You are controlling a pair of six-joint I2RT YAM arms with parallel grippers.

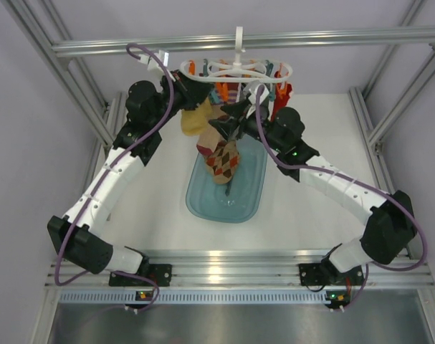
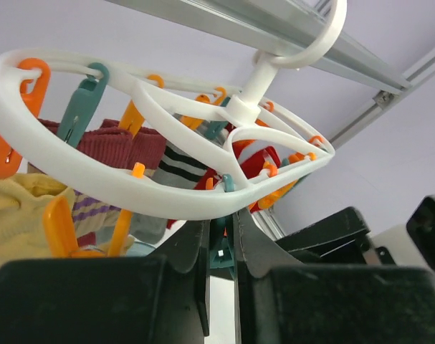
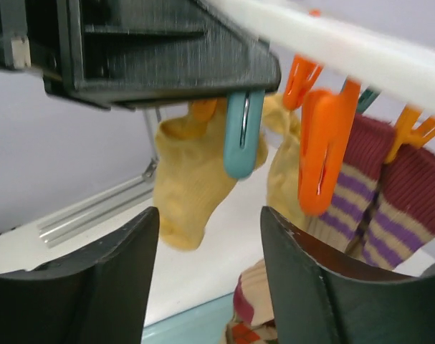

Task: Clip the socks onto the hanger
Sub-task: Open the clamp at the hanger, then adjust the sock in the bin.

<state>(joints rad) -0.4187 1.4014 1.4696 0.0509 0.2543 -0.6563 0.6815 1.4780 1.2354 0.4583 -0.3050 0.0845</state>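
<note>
Tabletop (image 1: 310,215), aluminium frame (image 1: 274,39), hanger (image 1: 242,69), blue tray (image 1: 231,208)

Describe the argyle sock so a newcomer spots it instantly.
Find the white round hanger hooked on the top aluminium bar. Directly below it, over the blue tray, is the argyle sock. It alone shows brown, orange and red diamonds; its neighbours are a plain yellow sock and a red sock.

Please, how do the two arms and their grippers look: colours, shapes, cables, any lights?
The left arm and the right arm both have white tube links between bulky black joint housings. A purple cable loops along each. A small green light shows on the right arm. The left gripper and right gripper have black, wedge-shaped fingers.
</note>
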